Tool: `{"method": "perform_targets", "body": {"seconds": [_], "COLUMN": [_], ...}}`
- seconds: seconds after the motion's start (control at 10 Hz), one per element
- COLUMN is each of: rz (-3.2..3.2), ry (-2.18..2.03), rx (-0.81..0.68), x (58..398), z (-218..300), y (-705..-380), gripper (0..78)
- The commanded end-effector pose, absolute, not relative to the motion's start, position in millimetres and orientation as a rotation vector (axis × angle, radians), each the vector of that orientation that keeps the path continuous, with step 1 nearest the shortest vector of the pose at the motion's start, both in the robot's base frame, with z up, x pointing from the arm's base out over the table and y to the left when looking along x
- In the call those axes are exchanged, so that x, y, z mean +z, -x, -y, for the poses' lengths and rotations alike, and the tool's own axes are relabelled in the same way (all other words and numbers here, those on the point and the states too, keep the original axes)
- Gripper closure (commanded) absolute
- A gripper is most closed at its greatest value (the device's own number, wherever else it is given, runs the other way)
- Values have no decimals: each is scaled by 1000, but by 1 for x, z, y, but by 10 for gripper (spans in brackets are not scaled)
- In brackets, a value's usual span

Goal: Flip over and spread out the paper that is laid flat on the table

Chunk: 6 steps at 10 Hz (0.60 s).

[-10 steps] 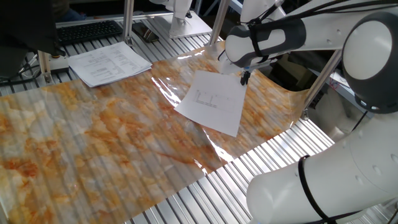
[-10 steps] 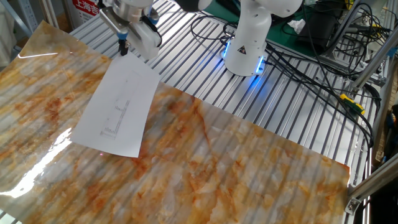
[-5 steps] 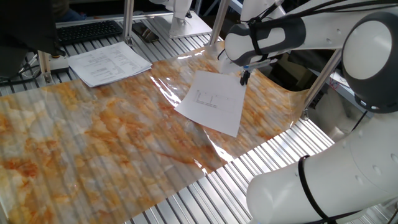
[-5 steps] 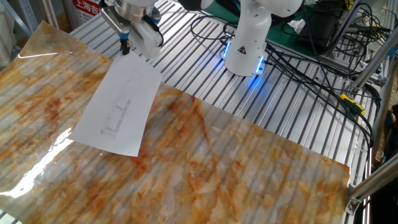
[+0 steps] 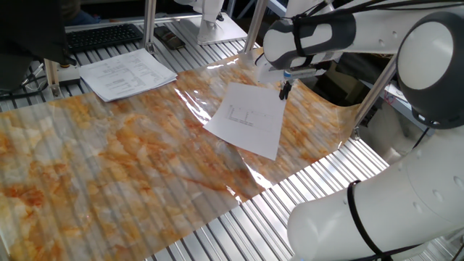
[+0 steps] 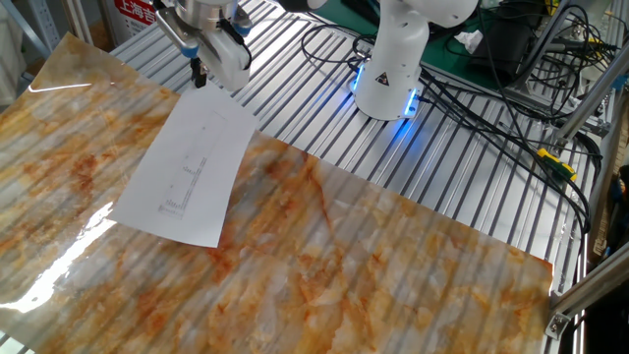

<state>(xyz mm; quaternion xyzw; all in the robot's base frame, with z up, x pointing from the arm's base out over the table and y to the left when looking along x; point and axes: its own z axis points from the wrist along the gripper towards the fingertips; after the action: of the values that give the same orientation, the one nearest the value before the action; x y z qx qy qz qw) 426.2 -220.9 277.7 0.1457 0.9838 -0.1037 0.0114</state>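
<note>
Gripper holding the sheet's far corner

Paper hangs from the gripper above the marbled table in one fixed view, faint printed lines facing up. At its far corner is the gripper; its dark fingertips look close together, holding the sheet. A stack of printed pages sits well apart.

From the other fixed view, the gripper appears at the paper's top edge.

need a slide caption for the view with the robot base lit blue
Gripper holds the far corner of the paper, hanging printed side up over the table.
</note>
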Motion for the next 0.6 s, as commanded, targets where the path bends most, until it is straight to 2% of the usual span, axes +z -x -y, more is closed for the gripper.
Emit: {"method": "perform_targets", "body": {"seconds": [0.1,0.5,0.6], "rz": [-2996,-2973,-3003], "ry": [-532,-510,-472], "rx": [-203,-188,-228], "x": [279,287,313], "z": [221,228,242], "y": [-427,-427,-428], "gripper": [762,762,762]}}
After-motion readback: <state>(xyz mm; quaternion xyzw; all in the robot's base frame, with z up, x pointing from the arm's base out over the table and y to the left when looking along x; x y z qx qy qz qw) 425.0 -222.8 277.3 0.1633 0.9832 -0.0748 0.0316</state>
